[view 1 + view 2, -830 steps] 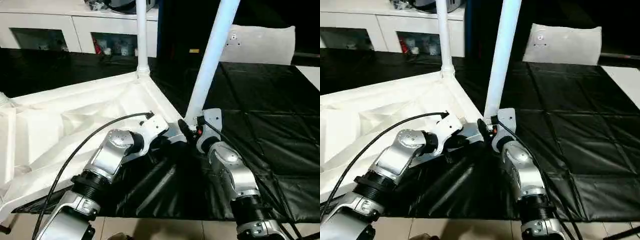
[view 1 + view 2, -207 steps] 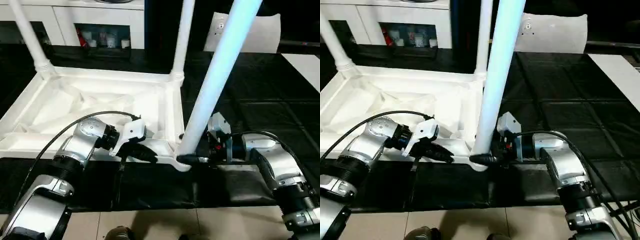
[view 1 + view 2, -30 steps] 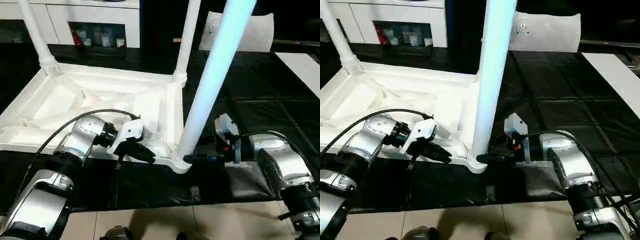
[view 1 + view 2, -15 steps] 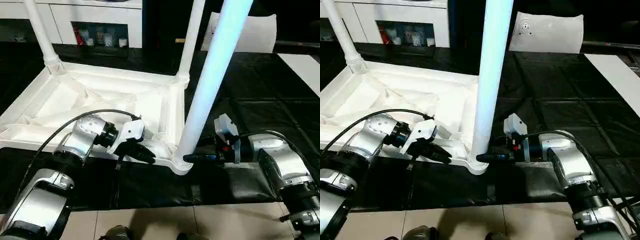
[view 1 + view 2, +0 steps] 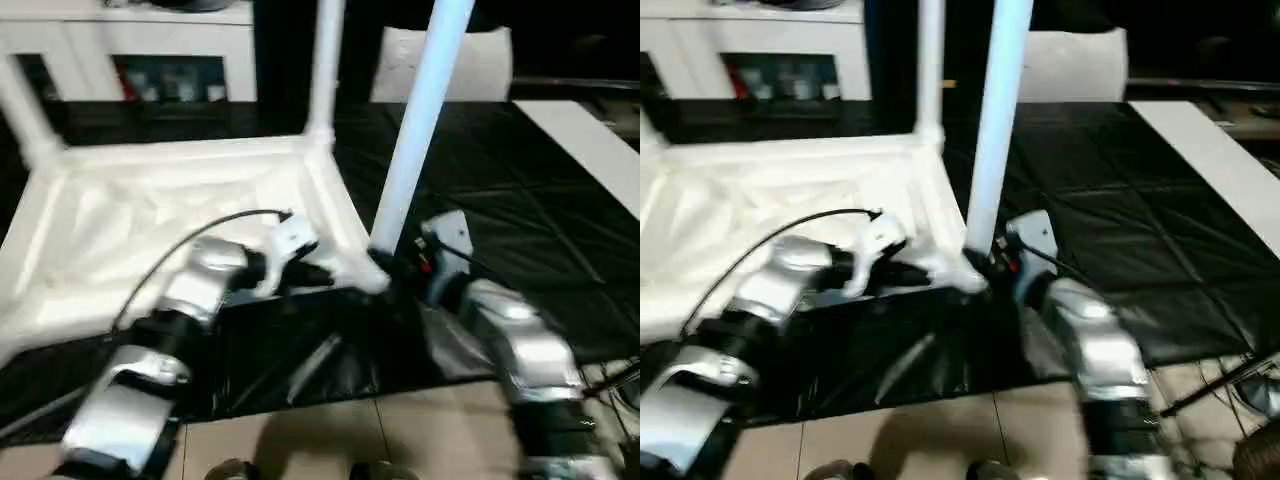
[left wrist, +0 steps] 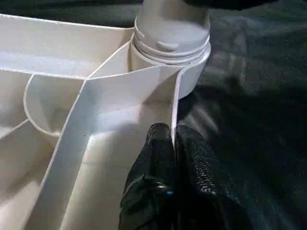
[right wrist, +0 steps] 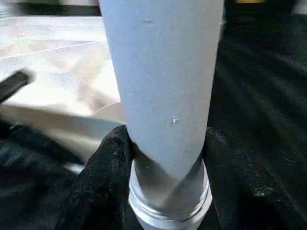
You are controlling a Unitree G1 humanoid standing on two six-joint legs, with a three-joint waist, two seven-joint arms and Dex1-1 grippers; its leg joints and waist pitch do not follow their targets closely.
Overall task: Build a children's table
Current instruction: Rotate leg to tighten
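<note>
The children's table's white top (image 5: 150, 200) lies upside down on a black mat (image 5: 530, 200). Two legs (image 5: 322, 70) (image 5: 25, 125) stand upright at its far corners. A third leg (image 5: 415, 130) stands in the near right corner socket (image 6: 172, 43). My left gripper (image 6: 172, 136) is shut on the top's thin rim wall just beside that socket, also seen from above (image 5: 315, 272). My right gripper (image 7: 165, 139) is shut around the base of the third leg (image 7: 163, 72), one finger on each side, where the leg enters the socket (image 5: 385, 268).
A white cabinet (image 5: 150, 60) runs along the back. A flat whitish bag (image 5: 450, 60) stands at the back right. A white strip (image 5: 590, 150) borders the mat on the right. Tiled floor (image 5: 300, 430) shows at the mat's near edge.
The whole view has swung and blurred, so table and arms sit differently in the picture. Both grippers remain at the same near corner, holding the rim and the leg's base.
</note>
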